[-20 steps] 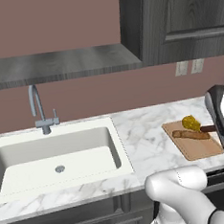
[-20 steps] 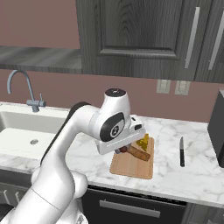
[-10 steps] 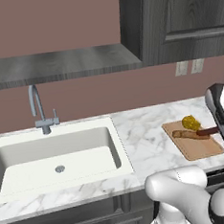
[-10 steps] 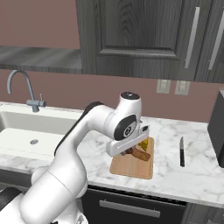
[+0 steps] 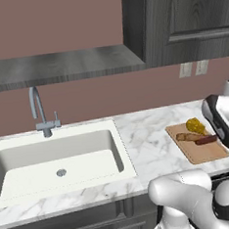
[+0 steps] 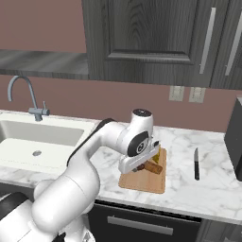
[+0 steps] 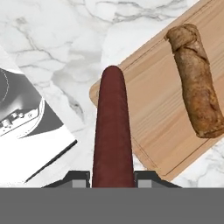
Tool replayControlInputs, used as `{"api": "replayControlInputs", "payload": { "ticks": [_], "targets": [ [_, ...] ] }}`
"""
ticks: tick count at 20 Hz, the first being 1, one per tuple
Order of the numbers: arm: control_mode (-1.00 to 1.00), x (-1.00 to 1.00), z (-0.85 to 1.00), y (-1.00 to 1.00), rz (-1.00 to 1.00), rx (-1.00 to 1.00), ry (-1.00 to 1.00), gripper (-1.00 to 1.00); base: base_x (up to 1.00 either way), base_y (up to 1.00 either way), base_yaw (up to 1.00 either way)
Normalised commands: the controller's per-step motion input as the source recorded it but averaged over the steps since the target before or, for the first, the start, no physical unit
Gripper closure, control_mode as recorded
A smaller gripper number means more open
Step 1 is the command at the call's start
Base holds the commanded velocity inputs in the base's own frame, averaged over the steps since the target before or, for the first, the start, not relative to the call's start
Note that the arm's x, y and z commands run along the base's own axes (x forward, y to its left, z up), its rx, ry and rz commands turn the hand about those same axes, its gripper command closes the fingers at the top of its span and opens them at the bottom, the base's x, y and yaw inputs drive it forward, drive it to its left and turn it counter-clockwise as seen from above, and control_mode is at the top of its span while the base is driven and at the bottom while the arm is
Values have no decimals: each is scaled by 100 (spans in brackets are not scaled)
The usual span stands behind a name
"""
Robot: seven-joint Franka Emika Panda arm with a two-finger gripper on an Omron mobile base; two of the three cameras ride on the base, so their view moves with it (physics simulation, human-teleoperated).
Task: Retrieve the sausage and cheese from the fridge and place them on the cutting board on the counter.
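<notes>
My gripper (image 7: 113,177) is shut on the sausage (image 7: 113,131), a dark reddish-brown link that points away from the hand over the near edge of the wooden cutting board (image 7: 166,113). From the left base view the sausage (image 5: 207,140) sits low over the cutting board (image 5: 200,150), in front of the yellow cheese (image 5: 195,125). Whether the sausage touches the wood I cannot tell. In the right base view the hand (image 6: 134,160) covers the left part of the cutting board (image 6: 153,183). The marble counter (image 5: 148,143) carries the board. The fridge is out of view.
A paler tan lumpy piece (image 7: 197,87) lies on the board to the right of the sausage. A black knife (image 6: 196,163) lies on the counter right of the board. The sink (image 5: 56,161) and faucet (image 5: 38,113) are far left. Dark wall cabinets (image 6: 151,38) hang above.
The hand has swung right and come down closer to the board, still holding the sausage. The cheese and the tan piece have stayed in place.
</notes>
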Motion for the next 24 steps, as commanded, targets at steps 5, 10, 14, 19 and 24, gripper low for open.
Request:
{"api": "replayControlInputs", "payload": {
  "ticks": [5, 10, 14, 19, 24],
  "targets": [
    [-100, 33, -29, 0, 0, 0, 0, 100, 0, 0, 0],
    [-100, 28, -36, 0, 0, 0, 1, 100, 0, 0, 0],
    [-100, 27, -36, 0, 0, 0, 1, 100, 0, 0, 0],
    [-100, 36, -26, 0, 0, 0, 0, 100, 0, 0, 0],
    [-100, 27, -18, -7, 1, 0, 0, 100, 0, 0, 0]
  ]
}}
